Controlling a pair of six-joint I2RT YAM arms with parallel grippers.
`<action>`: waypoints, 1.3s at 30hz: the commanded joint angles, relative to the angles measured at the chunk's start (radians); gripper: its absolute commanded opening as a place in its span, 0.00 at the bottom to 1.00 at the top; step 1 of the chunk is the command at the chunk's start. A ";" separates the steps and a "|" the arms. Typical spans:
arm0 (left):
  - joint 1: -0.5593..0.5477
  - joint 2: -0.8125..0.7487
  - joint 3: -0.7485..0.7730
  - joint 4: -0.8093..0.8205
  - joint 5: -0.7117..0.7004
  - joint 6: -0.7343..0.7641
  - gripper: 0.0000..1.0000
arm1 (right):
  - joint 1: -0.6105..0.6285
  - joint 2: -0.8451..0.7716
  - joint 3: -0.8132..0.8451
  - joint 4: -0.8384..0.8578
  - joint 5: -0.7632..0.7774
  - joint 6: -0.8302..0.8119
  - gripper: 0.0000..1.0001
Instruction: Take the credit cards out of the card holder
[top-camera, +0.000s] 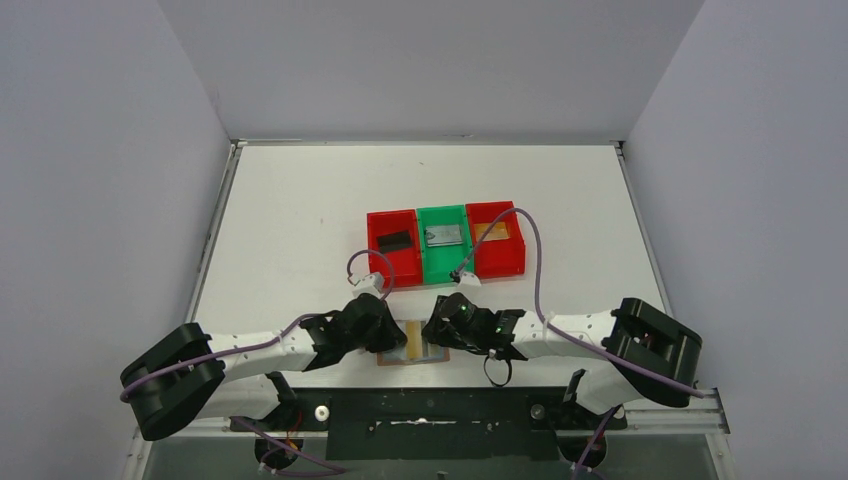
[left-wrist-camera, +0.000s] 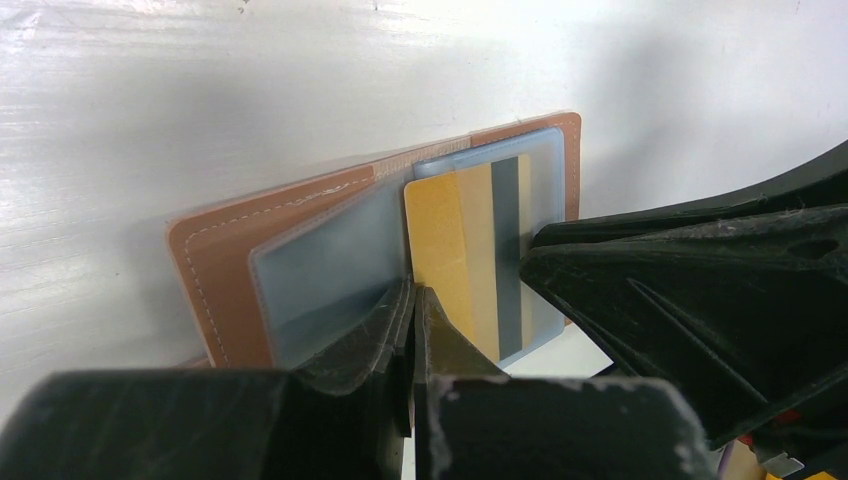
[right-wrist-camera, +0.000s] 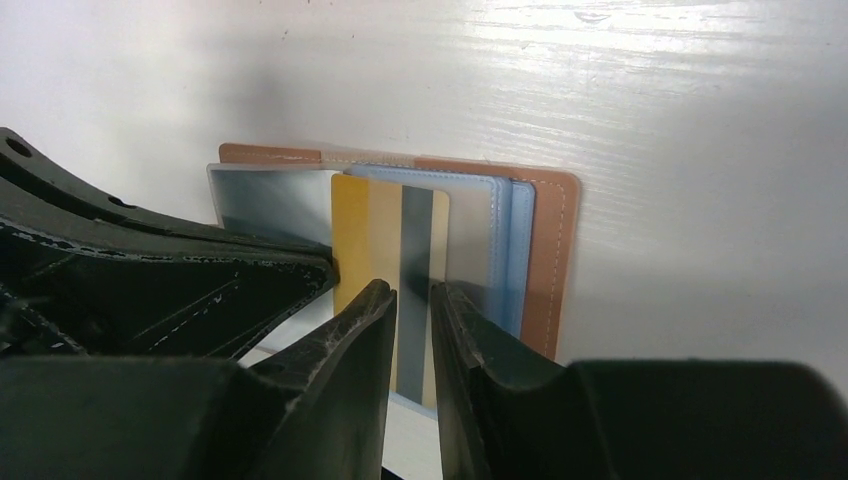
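Top view: card holder (top-camera: 414, 344) lies open on the worktop (top-camera: 300, 200), left end effector (top-camera: 392, 338) and right end effector (top-camera: 432, 335) meeting over it. Left wrist: left jaws pinched together on the edge of a gold credit card (left-wrist-camera: 450, 250). Right wrist: right jaws slightly apart, straddling that card.

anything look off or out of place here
Only the gold card: it sits partway out of its clear sleeve, across the fold of the open card holder. That fits the task; nothing else looks askew or damaged.
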 joint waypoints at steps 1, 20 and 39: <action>0.000 -0.020 0.010 0.021 -0.013 0.008 0.05 | 0.005 0.005 -0.009 -0.015 0.015 0.017 0.23; 0.028 -0.025 -0.202 0.368 0.055 -0.208 0.25 | 0.006 0.021 -0.109 0.087 0.002 0.123 0.22; 0.064 -0.233 -0.161 0.056 -0.012 -0.097 0.00 | 0.005 -0.024 -0.087 -0.021 0.078 0.130 0.22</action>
